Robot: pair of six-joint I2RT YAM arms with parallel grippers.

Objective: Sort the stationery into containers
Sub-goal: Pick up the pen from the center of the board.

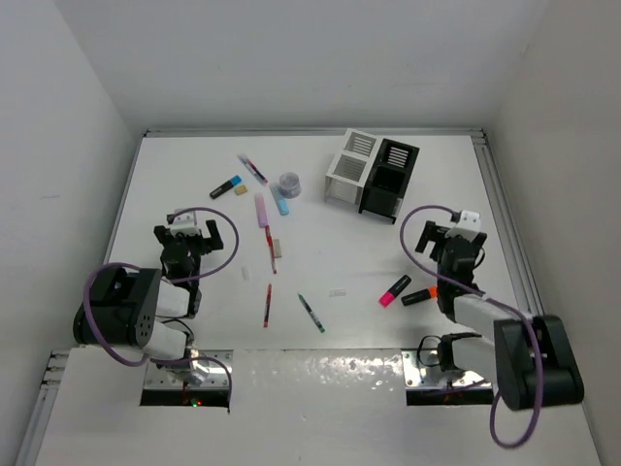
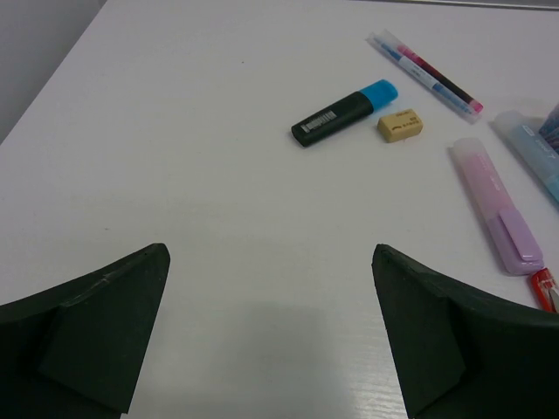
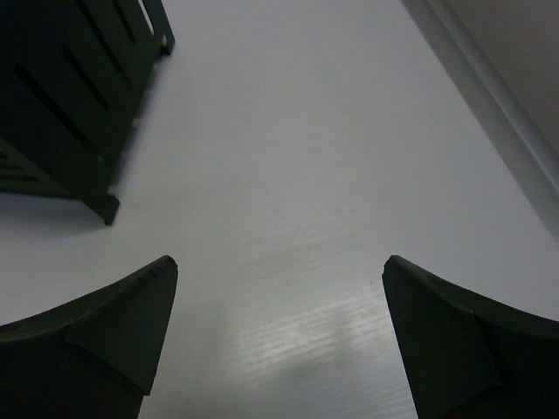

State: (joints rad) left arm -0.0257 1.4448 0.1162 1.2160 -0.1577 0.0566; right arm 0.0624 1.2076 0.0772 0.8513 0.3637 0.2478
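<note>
Both arms sit low over the table (image 1: pixel 340 243), nothing held. Left gripper (image 1: pixel 192 226): jaws spread wide, empty. Right gripper (image 1: pixel 442 236): likewise wide and empty.

All the stationery seen lies loose on the table. None shows in the white bin (image 1: pixel 349 165) or the black bin (image 1: pixel 390 177), though the bin floors are poorly seen from above, so this is probable rather than certain.

Left wrist view: the blue-ended highlighter (image 2: pixel 345 113) lies ahead of the fingers, with the beige eraser (image 2: pixel 401 125) just beside its blue end and the pink stick (image 2: pixel 498 205) off to the right. The pink highlighter (image 1: pixel 395 290) and orange highlighter (image 1: pixel 418 296) lie near the right arm but outside its wrist view.

Judgement: no pick has begun. The blue-ended highlighter suits the left arm. Turn the wrist so the jaws cross the barrel and descend at mid-barrel, away from the eraser so it is not nudged. Lift well above the rim before release, since the bins stand tall.
</note>
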